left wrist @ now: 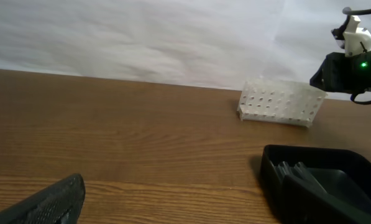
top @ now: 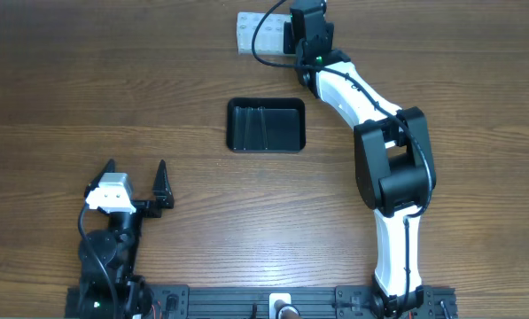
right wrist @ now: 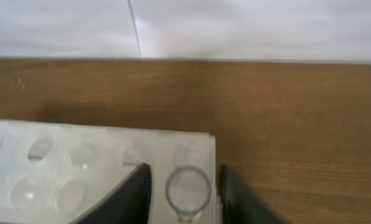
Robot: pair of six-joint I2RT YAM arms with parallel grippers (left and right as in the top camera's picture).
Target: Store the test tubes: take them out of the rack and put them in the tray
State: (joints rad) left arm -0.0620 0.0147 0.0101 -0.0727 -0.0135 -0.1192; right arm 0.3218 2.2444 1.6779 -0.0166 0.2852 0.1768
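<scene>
Your right end effector (right wrist: 185, 175) hangs over the end of the white test tube rack (right wrist: 79, 168), at the far edge of the wooden surface (top: 87, 80). Its two dark fingers (right wrist: 138, 193) stand part way open on either side of a clear test tube (right wrist: 188, 188). That tube stands upright in a hole at the rack's corner, seen from above as a round rim. A sliver of rack shows between the rim and each finger, so the jaws flank the tube without gripping it. From overhead, your right arm (top: 370, 106) runs from its base at the near right up and across to the rack's right end. The black tray (top: 266, 149) lies near the middle of the surface, on the near side of the rack and well apart from it. Pale lengthwise streaks show on its floor, and you cannot tell from here whether they are tubes or ridges. Your left end effector (top: 136, 167) hangs well above the surface at the near left, close to its own base and far from both rack and tray. Its jaws are spread wide and hold nothing. One of its dark fingertips (left wrist: 48, 202) edges into the left wrist view, which looks across the bare wood toward the rack and the tray's near corner.
</scene>
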